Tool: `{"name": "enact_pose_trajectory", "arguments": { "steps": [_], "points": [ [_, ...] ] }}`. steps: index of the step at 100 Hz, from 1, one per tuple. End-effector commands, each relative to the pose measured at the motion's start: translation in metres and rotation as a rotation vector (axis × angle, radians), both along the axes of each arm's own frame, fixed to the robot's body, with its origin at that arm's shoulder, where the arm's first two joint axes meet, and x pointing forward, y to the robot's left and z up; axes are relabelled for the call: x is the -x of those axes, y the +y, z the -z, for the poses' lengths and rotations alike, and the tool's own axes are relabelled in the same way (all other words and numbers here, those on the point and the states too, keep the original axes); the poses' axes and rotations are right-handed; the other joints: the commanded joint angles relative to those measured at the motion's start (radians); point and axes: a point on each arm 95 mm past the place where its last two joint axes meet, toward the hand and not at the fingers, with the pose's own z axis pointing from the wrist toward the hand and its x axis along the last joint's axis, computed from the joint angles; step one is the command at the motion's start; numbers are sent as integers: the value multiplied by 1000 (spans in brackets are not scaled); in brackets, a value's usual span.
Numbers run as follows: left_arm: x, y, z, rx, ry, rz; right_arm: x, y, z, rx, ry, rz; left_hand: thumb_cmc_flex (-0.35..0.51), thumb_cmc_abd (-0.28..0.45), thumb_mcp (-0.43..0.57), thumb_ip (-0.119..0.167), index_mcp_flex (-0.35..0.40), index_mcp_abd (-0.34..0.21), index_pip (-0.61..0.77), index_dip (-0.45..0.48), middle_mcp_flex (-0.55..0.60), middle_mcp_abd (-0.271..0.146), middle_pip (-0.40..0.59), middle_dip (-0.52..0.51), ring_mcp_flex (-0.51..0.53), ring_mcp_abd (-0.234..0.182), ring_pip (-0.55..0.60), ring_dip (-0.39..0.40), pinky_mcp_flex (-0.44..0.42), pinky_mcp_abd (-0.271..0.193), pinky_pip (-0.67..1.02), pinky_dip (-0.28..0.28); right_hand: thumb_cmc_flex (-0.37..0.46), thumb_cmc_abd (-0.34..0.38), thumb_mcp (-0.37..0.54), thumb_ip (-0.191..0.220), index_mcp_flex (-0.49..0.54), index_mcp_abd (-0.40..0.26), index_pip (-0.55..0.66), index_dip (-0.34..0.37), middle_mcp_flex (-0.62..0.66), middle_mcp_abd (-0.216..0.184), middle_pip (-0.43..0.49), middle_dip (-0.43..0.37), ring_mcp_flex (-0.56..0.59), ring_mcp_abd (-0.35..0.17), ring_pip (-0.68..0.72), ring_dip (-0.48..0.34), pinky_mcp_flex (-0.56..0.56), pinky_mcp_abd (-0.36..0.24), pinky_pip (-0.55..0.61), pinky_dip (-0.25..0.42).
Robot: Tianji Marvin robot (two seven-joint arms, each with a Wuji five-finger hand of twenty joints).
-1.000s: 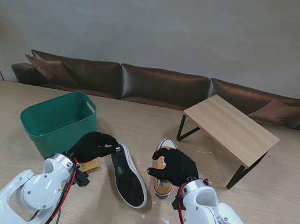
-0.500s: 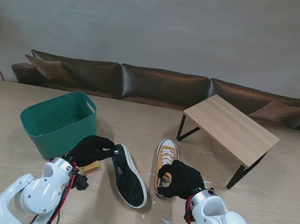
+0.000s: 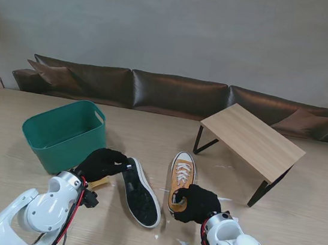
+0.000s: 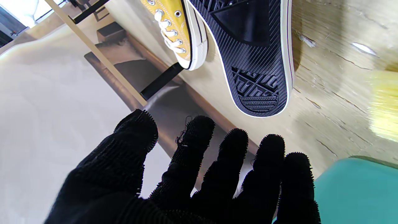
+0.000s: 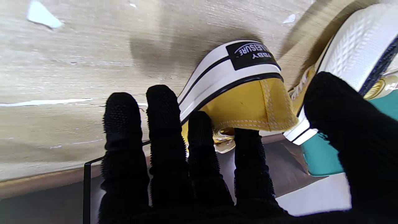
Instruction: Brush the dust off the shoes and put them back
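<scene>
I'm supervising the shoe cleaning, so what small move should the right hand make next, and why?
Probably close the right hand on the yellow shoe's heel: its fingers already hook the heel collar, thumb outside, but it doesn't grip yet.

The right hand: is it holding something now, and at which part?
The right hand isn't holding the yellow shoe yet; it is closing around its heel, with fingers reaching over the heel collar. The shoe's sole rests on the table.

— how many shoes (image 3: 182, 174)?
— two: one yellow and upright, one (image 3: 140, 192) on its side.
— bins?
— one green bin (image 3: 60, 133).
— anything else?
— one brush (image 4: 384, 104), one small table (image 3: 252, 139), two gloved hands (image 3: 103, 161).
</scene>
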Motion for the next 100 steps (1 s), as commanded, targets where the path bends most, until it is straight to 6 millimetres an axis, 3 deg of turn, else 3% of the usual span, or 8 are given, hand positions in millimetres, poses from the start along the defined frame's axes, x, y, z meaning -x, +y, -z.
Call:
{"name": "enact_pose_trajectory", "arguments": {
  "steps": [1, 21, 31, 49, 56, 65, 79, 100],
  "points": [
    [1, -2, 2, 0, 22, 14, 2, 2, 11, 13, 16, -4, 13, 40, -23, 39, -1, -14, -10, -1, -16, -4, -4, -8, -20, 14, -15, -1, -18, -10, -22, 17, 21, -57, 47, -16, 37, 19, 64, 41, 51, -36, 19, 16, 67, -19, 26, 3, -268, -3, 49, 26],
    [-1, -2, 3, -3, 24, 19, 3, 5, 28, 62, -17, -25, 12, 42, -26, 39, -1, -14, -10, -1, -19, -3, -5, -8, -20, 14, -14, 0, -19, -10, -26, 20, 44, -133, 119, -37, 159, 105, 290, 170, 280, -101, 74, 33, 237, -88, 119, 23, -142, -15, 146, 15],
    [-1, -3, 3, -3, 24, 19, 3, 6, 35, 96, -43, -35, 14, 42, -27, 39, 0, -13, -10, 0, -19, -1, -5, -8, -21, 16, -15, 0, -18, -10, -27, 21, 63, -190, 137, -138, 185, 103, 431, 170, 363, -127, 128, 78, 310, -116, 213, 51, -91, -23, 201, 8],
    [-3, -4, 4, 3, 25, 21, 3, 8, 47, 144, -56, -46, 14, 44, -29, 39, 3, -13, -8, 0, -20, -1, -5, -9, -21, 14, -15, 0, -18, -10, -28, 23, 48, -200, 146, -181, 254, 71, 655, 296, 451, -163, 236, 170, 399, -156, 384, 100, -42, -26, 264, 21],
    [-3, -4, 4, 3, 26, 22, 2, 8, 51, 157, -62, -53, 14, 45, -29, 39, 1, -13, -9, 0, -21, -2, -5, -9, -21, 12, -15, 0, -18, -10, -28, 24, 35, -172, 156, -164, 326, 51, 735, 357, 504, -181, 274, 198, 446, -168, 443, 108, -11, -25, 293, 28],
    [-4, -4, 4, 4, 28, 20, 1, 7, 54, 160, -59, -62, 14, 44, -31, 39, 0, -11, -9, 0, -21, -1, -6, -9, -21, 13, -15, 0, -18, -10, -28, 24, 2, -55, 161, -53, 424, 31, 807, 509, 565, -202, 317, 262, 498, -186, 524, 114, 25, -29, 338, 45],
    [-5, -4, 6, 5, 32, 13, -1, 4, 51, 178, -65, -114, 16, 44, -31, 40, 3, -10, -8, 1, -23, 2, -6, -9, -21, 12, -15, 0, -18, -10, -29, 25, -31, 84, 151, -28, 437, 41, 867, 621, 586, -239, 280, 267, 512, -193, 530, 111, 75, -83, 390, 70],
    [-7, -3, 8, 7, 39, 6, -3, 0, 33, 105, -93, -149, 15, 46, -32, 40, 4, -8, -8, 1, -24, 3, -6, -9, -21, 15, -15, 0, -20, -10, -32, 25, -2, -103, 298, -73, 587, 93, 769, 596, 745, -247, 56, 142, 509, -191, 516, 213, 288, -152, 390, 51]
  ]
}}
